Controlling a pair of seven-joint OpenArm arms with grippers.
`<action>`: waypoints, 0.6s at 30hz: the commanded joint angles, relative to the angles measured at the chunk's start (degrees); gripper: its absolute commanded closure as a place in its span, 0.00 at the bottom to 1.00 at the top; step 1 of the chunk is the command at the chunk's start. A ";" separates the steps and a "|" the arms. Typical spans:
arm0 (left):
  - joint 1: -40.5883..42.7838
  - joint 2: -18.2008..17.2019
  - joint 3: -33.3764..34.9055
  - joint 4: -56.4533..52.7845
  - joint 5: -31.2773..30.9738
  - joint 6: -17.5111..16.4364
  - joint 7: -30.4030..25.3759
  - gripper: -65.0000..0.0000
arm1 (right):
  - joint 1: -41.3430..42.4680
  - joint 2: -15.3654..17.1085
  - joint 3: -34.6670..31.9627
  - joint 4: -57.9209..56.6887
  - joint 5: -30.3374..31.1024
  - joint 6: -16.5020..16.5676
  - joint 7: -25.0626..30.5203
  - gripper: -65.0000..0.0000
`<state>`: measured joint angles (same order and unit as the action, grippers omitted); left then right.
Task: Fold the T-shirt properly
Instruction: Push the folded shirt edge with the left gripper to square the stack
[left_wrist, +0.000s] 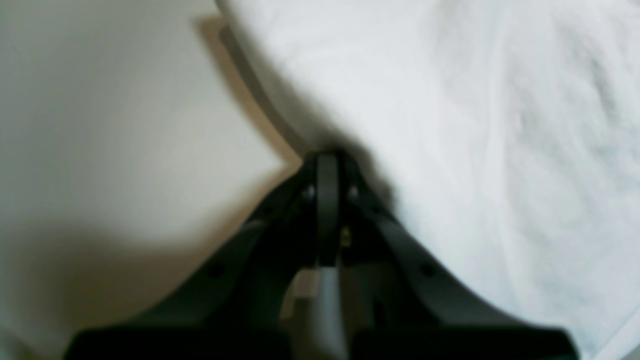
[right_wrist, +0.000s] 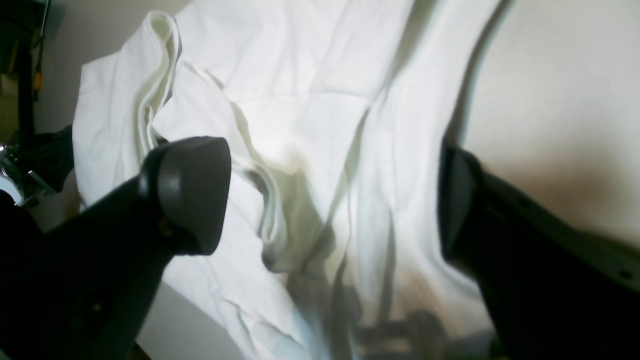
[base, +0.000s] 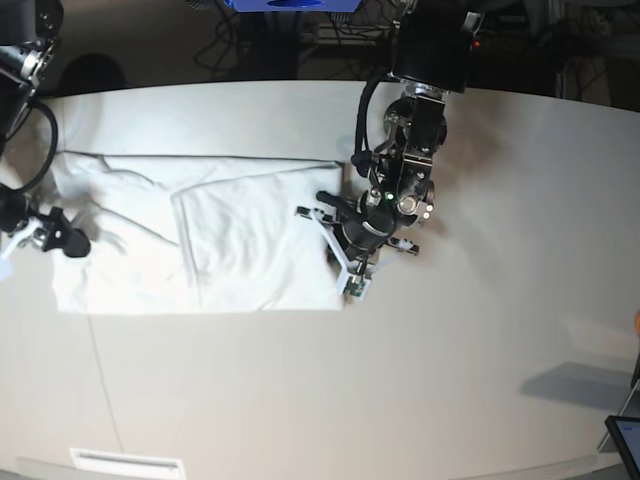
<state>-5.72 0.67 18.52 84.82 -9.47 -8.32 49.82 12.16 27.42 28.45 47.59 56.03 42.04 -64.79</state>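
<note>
T-shirt (base: 200, 235): lies plain white side up on the pale worktop (base: 480, 340), left of centre in the base view; one panel is already folded over the body, and no print shows.

Left claw (left_wrist: 327, 165): clenched, jaws pressed together at the shirt's right-hand edge. The wrist view is blurred, so whether cloth is pinched between the tips cannot be told; they meet right at the hem line.

Right claw (right_wrist: 330, 200): released, jaws spread wide above rumpled cloth at the shirt's far left, with nothing between them. One finger pad (right_wrist: 192, 192) hangs over a bunched ridge of fabric.

Rumpled end: a sleeve or hem is heaped in several loose layers beneath the right claw, with deep creases running toward the camera.

Risk, uneven pick-up: if the open jaws close on the heap, they may catch only the top layer, or several at once; either would probably drag the fold askew.

Risk, slipped edge: if the left claw holds little or no cloth, a lift from that side may leave the hem behind on the worktop, and the folded panel would likely slide.

Risk, opposed pull: the two claws sit at opposite ends, so an ill-timed tug from one could undo the flat panel between them.

Risk, locked-in creases: folding over the bunched end without smoothing it would probably trap the wrinkles.
</note>
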 joint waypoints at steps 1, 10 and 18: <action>-0.75 0.26 -0.02 0.06 -0.24 0.01 0.16 1.00 | -1.13 -1.18 -1.85 -0.43 -7.02 -2.04 -8.04 0.16; -0.75 0.26 -0.02 -0.11 -0.15 0.01 0.16 1.00 | -1.92 -1.62 -4.40 3.79 -7.20 -4.81 -7.69 0.29; -0.75 0.26 -0.02 -0.11 -0.15 0.01 0.07 1.00 | -2.01 -1.62 -4.67 3.88 -7.37 -8.59 -7.51 0.57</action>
<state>-5.87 0.67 18.52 84.31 -9.47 -8.34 49.34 11.18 25.78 24.60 51.99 54.98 34.94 -66.54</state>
